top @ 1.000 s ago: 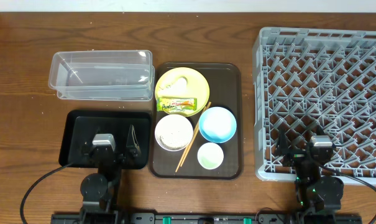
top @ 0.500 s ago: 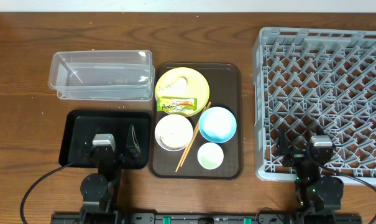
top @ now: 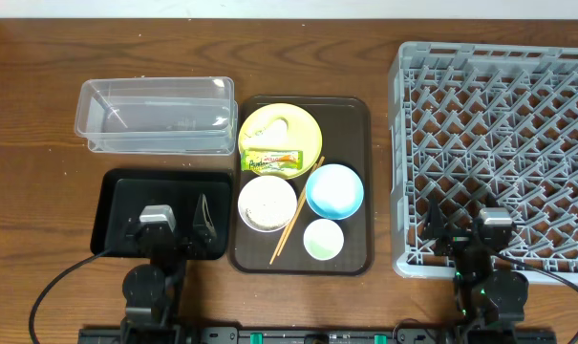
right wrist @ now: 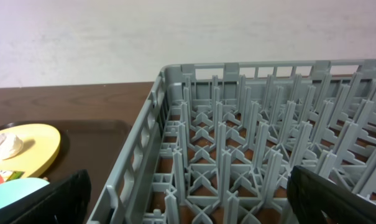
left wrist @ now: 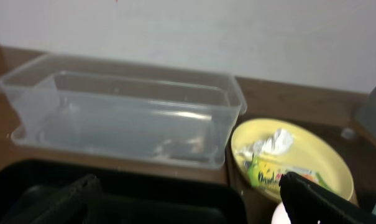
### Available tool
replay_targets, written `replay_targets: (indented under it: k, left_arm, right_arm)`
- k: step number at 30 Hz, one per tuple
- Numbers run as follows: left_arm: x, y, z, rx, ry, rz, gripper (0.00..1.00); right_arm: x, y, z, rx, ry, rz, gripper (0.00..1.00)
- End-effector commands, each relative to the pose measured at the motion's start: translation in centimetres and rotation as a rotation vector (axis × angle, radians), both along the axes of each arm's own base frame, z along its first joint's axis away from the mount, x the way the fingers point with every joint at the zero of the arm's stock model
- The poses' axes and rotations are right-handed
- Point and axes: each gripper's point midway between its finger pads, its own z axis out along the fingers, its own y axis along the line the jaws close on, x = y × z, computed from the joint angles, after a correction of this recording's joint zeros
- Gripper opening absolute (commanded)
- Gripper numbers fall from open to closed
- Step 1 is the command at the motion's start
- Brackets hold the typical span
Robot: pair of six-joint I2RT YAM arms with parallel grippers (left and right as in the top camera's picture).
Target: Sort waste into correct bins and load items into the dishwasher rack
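Note:
In the overhead view the yellow plate (top: 308, 122) holds the white tissue (top: 281, 127) and the green-yellow wrapper (top: 271, 161). Below it are a white bowl of rice (top: 267, 203), a light blue bowl (top: 334, 190), a pale green cup (top: 323, 239) and chopsticks (top: 298, 210). The clear tub (top: 155, 117) is at the back left, the black tray (top: 117, 191) in front of it. The grey rack (top: 499, 134) fills the right. My left gripper (top: 167, 222) is open over the black tray. My right gripper (top: 489, 218) is open over the rack's near edge. Both are empty.
The dishes stand on a dark brown serving tray (top: 357, 124) between the bins and the rack. The left wrist view shows the tub (left wrist: 125, 112), plate (left wrist: 324, 155) and tissue (left wrist: 271, 142). The right wrist view shows rack pegs (right wrist: 250, 124).

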Motion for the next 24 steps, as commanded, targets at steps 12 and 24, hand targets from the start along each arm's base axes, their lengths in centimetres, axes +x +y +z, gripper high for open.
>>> replay_targets:
  k: [12,24]
  left_arm:
    - [0.0,0.1,4.0,0.006,0.286,0.009,0.94]
    - [1.5,-2.1,6.3,-0.032,0.731,-0.101,0.94]
  right_arm:
    - [-0.5,-0.2,4.0,0.013,0.216,-0.011,0.99]
    - [0.6,-0.1,4.9,0.002,0.582,-0.014,0.99]
